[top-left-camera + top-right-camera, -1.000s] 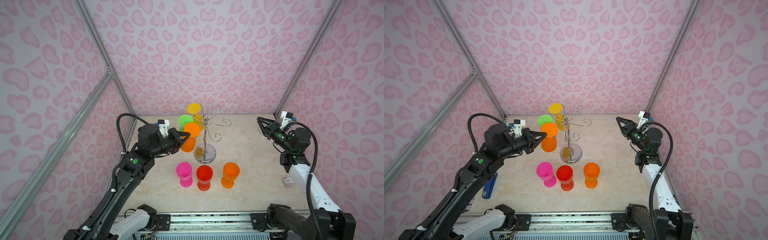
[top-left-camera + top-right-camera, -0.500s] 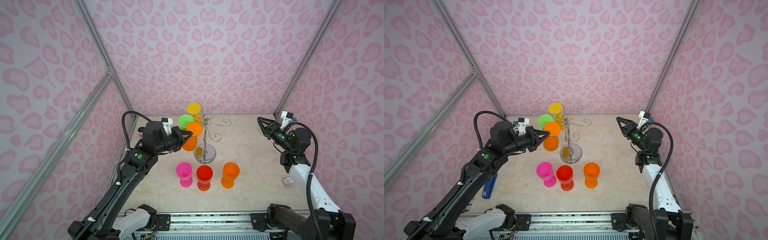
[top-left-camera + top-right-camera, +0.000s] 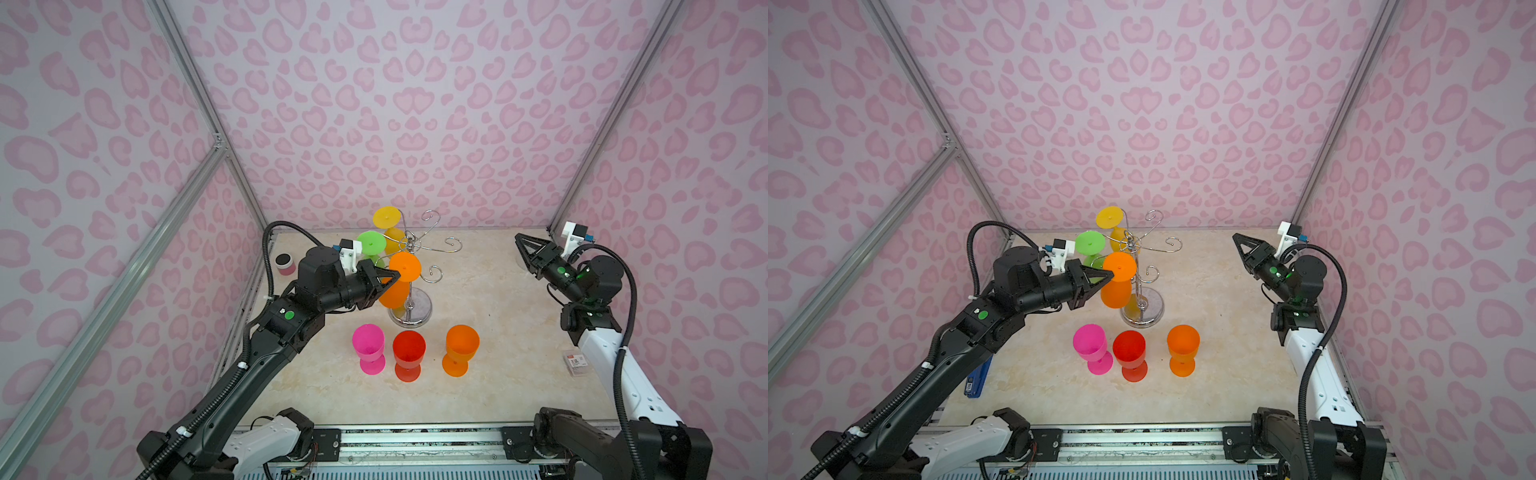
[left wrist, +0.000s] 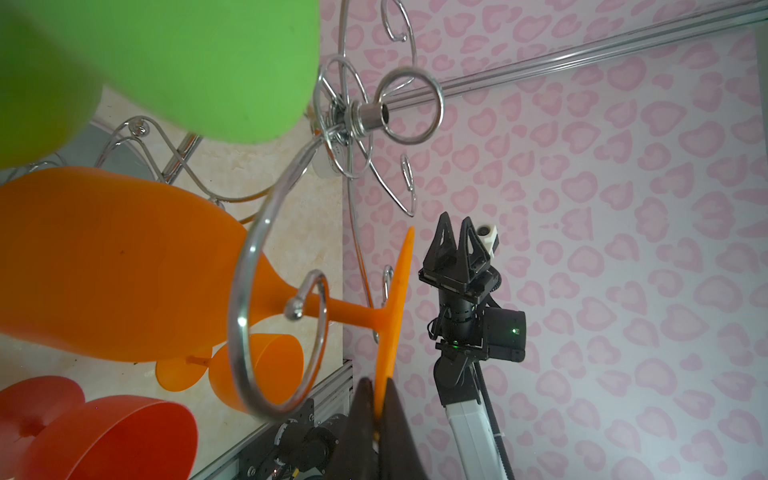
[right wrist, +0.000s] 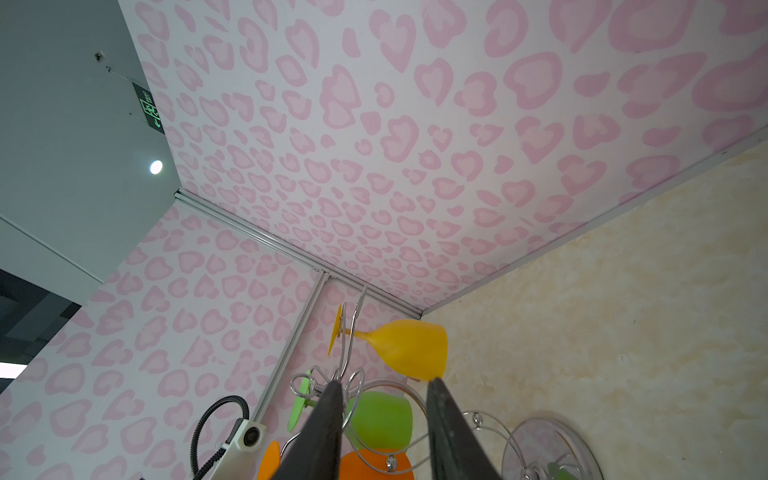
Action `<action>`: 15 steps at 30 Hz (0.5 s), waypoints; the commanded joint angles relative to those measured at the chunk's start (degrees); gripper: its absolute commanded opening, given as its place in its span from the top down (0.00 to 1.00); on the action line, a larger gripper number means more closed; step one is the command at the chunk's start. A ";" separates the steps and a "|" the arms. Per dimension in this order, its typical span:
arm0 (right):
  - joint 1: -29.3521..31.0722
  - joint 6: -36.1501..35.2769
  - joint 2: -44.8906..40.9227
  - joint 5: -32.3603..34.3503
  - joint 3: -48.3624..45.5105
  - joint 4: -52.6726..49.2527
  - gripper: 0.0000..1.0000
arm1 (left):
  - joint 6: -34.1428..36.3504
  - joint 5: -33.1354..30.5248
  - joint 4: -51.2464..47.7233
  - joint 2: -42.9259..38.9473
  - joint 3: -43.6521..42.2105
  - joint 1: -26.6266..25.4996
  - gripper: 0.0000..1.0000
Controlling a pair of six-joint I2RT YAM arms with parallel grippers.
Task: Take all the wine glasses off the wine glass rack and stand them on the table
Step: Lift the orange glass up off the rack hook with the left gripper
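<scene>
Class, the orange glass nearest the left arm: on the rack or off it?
Off the rack: the orange glass is upside down, stem clear of the hook, left gripper pinching its foot.

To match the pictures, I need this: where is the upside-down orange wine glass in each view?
Both top views: centre, upside-down orange wine glass off the rack, foot pinched by the left end effector.
Left wrist: close and large, stem behind the rack's loop.
Right wrist: only a sliver beyond the right end effector.
Shared landmark: the green glass hanging beside it.

Marble tabletop (image 3: 498, 353) w/ rack (image 3: 419, 311), 3 upright glasses (image 3: 409, 353).
</scene>
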 commanded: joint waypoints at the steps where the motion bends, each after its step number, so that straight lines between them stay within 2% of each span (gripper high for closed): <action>1: 0.00 -0.15 -0.23 -0.37 0.06 0.64 0.65 | 0.11 0.03 1.98 -0.60 -0.58 -0.52 0.98; 15: -0.01 -0.20 -0.49 -0.28 0.78 0.12 0.65 | -0.50 1.25 -1.39 -5.02 -0.78 -3.69 0.98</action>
